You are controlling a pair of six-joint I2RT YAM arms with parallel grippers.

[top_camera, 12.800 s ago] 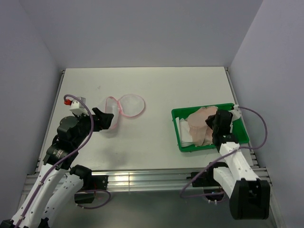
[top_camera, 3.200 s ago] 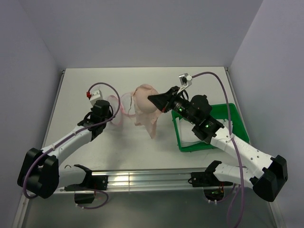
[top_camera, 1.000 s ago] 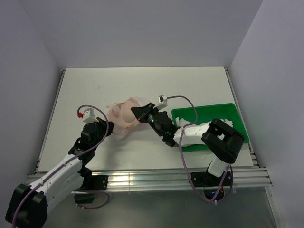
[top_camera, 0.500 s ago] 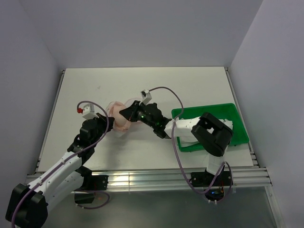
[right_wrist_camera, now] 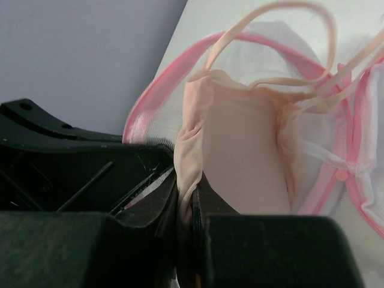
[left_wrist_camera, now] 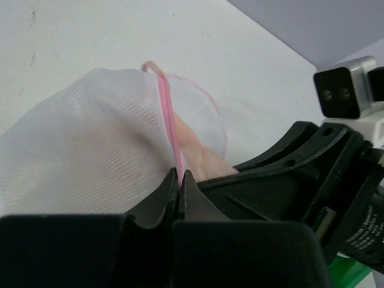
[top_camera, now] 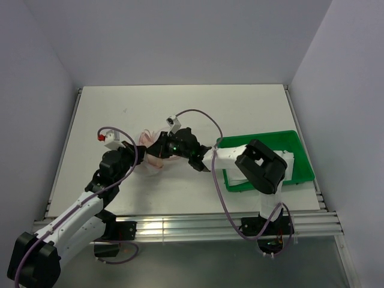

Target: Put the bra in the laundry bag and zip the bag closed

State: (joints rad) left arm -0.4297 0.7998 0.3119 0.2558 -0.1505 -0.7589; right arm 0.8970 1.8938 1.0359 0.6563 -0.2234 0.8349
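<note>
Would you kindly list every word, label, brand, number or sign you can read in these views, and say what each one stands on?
No text can be read in any view.
Faint pale print on the black housing of the right arm, seen from the left wrist: too blurred to read.
The bra, laundry bag and green tray: no print visible.

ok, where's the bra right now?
Left-centre of the table in the top view: the bra is pinched in the right claw, partly inside the open laundry bag, whose pink rim the left claw grips.
</note>
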